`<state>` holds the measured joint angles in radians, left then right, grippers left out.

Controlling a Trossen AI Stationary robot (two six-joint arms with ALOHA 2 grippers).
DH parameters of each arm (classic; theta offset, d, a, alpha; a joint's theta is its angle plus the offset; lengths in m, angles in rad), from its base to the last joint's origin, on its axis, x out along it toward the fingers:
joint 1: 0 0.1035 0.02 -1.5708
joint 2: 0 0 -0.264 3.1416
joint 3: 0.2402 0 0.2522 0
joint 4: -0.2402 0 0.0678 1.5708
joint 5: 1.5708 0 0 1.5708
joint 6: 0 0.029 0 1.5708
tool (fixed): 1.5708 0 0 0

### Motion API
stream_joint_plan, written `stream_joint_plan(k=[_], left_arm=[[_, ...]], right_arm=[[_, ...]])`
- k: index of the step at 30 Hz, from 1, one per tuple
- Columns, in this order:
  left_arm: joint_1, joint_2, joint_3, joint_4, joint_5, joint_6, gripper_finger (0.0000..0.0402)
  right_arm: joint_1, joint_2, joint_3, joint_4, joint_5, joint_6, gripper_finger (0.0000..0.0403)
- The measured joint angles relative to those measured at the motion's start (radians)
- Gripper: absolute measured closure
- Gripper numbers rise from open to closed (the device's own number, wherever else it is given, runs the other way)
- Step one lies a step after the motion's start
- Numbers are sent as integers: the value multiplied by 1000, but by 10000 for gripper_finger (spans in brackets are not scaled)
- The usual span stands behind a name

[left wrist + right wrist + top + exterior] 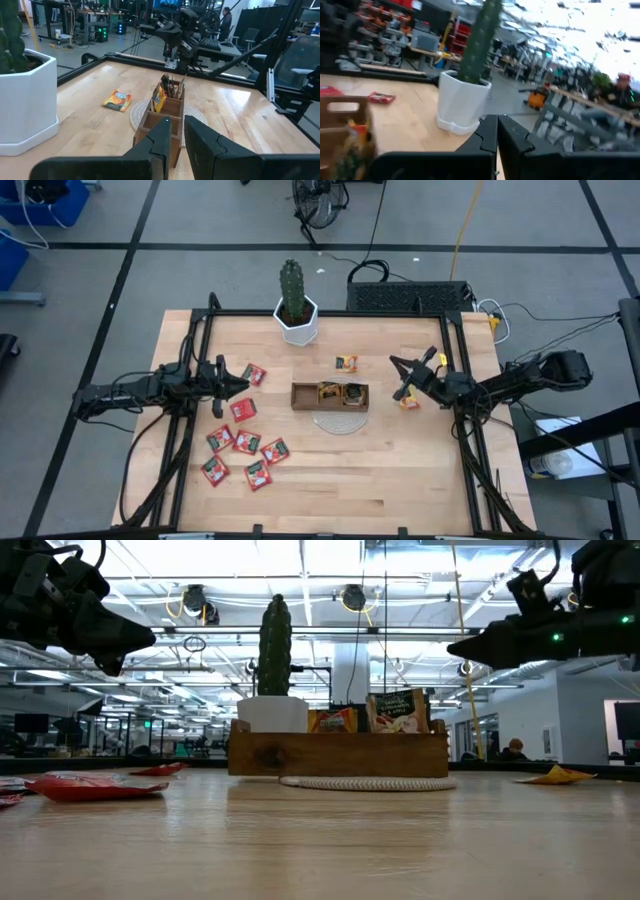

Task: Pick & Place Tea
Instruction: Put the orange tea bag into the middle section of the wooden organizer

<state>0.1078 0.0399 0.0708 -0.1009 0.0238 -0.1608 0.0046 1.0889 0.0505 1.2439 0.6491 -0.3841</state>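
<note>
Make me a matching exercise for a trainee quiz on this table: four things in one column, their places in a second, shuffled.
Things:
1. cactus pot
2. wooden tray
3. red sachets
4. lone orange sachet

Places:
A. scattered on the table's left part, near the left arm
B. lying flat between the tray and the table's far edge
C. at the far edge, centre
D. mid-table, on a pale round mat, with sachets standing inside

Pairs: 1-C, 2-D, 3-A, 4-B
</note>
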Motion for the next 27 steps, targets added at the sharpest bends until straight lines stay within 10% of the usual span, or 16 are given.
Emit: stream_joint_plan(k=[6, 14, 20, 27], left_arm=[[0, 0, 0, 0, 0, 0, 344], [0, 0, 0, 0, 0, 0, 344], [0, 0, 0, 0, 0, 0, 344], [0, 0, 0, 0, 0, 0, 344]], right_arm=[[-116, -1, 31, -34, -61, 117, 403], [-386, 87, 614, -887, -275, 54, 376], [-584, 339, 1012, -1296, -630, 55, 279], [-536, 668, 1303, -1626, -654, 1, 132]])
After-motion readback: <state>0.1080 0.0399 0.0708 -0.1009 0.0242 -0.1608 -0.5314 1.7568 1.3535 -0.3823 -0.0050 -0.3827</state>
